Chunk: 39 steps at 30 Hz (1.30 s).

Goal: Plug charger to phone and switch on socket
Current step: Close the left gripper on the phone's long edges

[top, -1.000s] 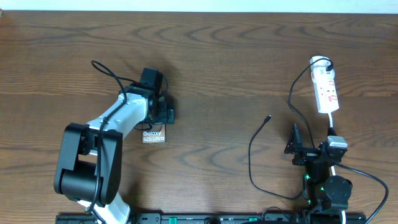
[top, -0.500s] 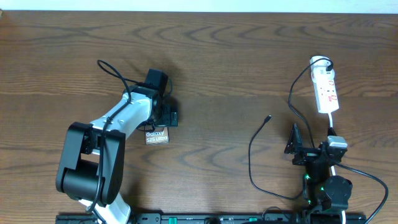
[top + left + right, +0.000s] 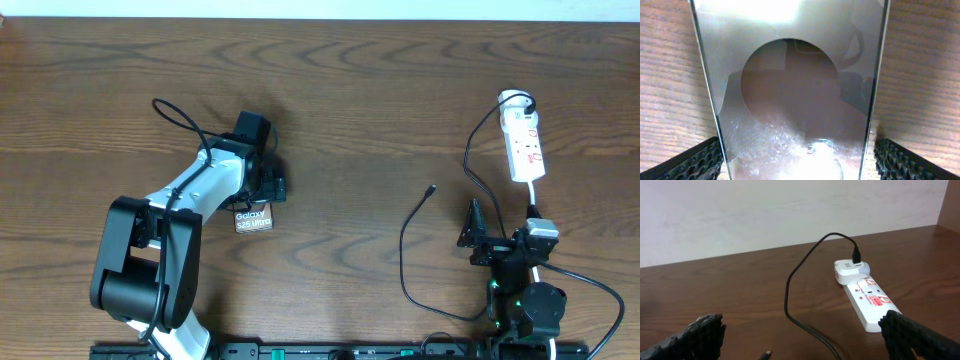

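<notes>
Firstly, the counter (image 3: 360, 90): bare wood grain, no writing on it.

Socket (image 3: 524, 148): far right, well apart from the phone, a white adapter and black lead plugged into its far end. I judge it light, rigid plastic, likely to skid when its switch is pressed. Its red labels are too small to read.

Phone (image 3: 251, 220): flat on the counter, left of centre, lettered "Galaxy S25 Ultra". The glossy face mirrors my wrist, so I judge it stiff, slick and fragile; hold by the long edges.

Charger (image 3: 405, 250): limp, light cable, its tip (image 3: 431, 188) lying free at mid-counter. Take hold just behind the tip.

Left end effector (image 3: 268, 188): wide open, the 2 pads (image 3: 690, 160) straddling the phone, gripping nothing. Right end effector (image 3: 472, 228): wide open, empty.
</notes>
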Available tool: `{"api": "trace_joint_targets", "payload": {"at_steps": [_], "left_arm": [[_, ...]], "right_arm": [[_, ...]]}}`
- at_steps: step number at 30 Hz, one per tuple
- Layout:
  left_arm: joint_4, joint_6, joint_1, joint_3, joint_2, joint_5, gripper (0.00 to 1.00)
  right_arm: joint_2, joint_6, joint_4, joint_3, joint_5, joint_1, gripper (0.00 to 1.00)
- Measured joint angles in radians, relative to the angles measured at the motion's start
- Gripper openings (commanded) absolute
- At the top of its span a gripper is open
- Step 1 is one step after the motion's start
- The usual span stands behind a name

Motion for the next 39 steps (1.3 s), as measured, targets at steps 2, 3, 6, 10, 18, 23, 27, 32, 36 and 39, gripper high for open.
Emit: {"api": "trace_joint_targets", "payload": {"at_steps": [2,3,6,10,18,23,27,32,36,39], "left_arm": [[0.001,-0.024,0.0,0.0,0.0,-0.003,0.96],[0.002,-0.037,0.0,0.0,0.0,-0.005,0.97],[0.001,-0.066,-0.001,0.0,0.0,-0.008,0.96],[0.003,-0.089,0.002,0.0,0.0,-0.012,0.96],[0.006,-0.084,0.027,0.0,0.0,-0.011,0.92],[0.013,-0.029,0.032,0.0,0.001,-0.005,0.86],[0.013,-0.005,0.032,0.0,0.001,-0.004,0.78],[0.013,0.006,0.034,0.0,0.001,-0.002,0.72],[0.013,0.01,0.034,0.0,0.001,-0.001,0.69],[0.013,0.012,0.034,0.0,0.001,0.0,0.69]], "right_arm": [[0.0,0.0,0.0,0.0,0.0,0.0,0.99],[0.0,0.0,0.0,0.0,0.0,0.0,0.99],[0.0,0.0,0.0,0.0,0.0,0.0,0.99],[0.0,0.0,0.0,0.0,0.0,0.0,0.99],[0.0,0.0,0.0,0.0,0.0,0.0,0.99],[0.0,0.0,0.0,0.0,0.0,0.0,0.99],[0.0,0.0,0.0,0.0,0.0,0.0,0.99],[0.0,0.0,0.0,0.0,0.0,0.0,0.99],[0.0,0.0,0.0,0.0,0.0,0.0,0.99],[0.0,0.0,0.0,0.0,0.0,0.0,0.99]]}}
